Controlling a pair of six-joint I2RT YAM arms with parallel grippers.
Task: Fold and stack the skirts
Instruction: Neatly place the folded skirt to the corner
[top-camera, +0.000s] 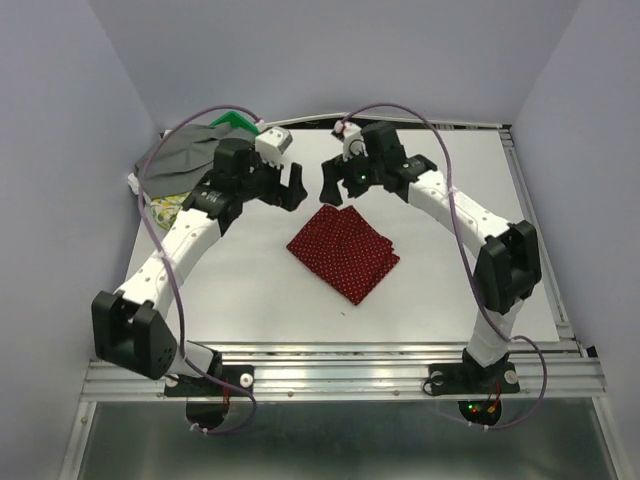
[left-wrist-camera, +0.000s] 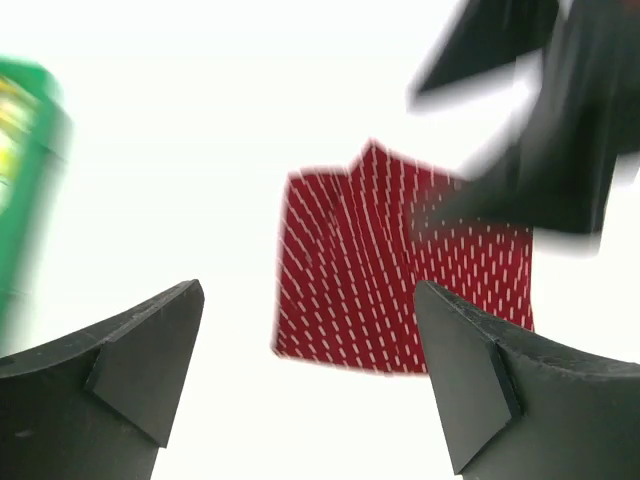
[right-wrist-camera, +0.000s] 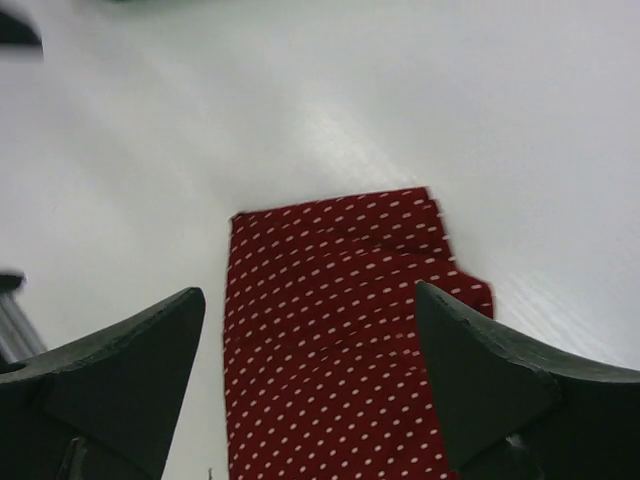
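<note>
The dark red skirt with tiny white dots (top-camera: 343, 250) lies folded flat in the middle of the white table. Both grippers hover well above its far corner with nothing between their fingers. My left gripper (top-camera: 288, 190) is open; its wrist view shows the red skirt (left-wrist-camera: 400, 290) below and beyond the wide-apart fingers (left-wrist-camera: 150, 350). My right gripper (top-camera: 335, 188) is open too, and the red skirt (right-wrist-camera: 330, 330) lies under its spread jaws. The grey skirt (top-camera: 185, 155) is heaped at the far left, with the lemon-print skirt (top-camera: 165, 207) peeking out beneath it.
A green tray (top-camera: 235, 120) sits at the far left corner behind the grey cloth; its blurred green edge (left-wrist-camera: 25, 170) shows in the left wrist view. The right gripper (left-wrist-camera: 540, 150) appears blurred there at upper right. Walls enclose the table on three sides.
</note>
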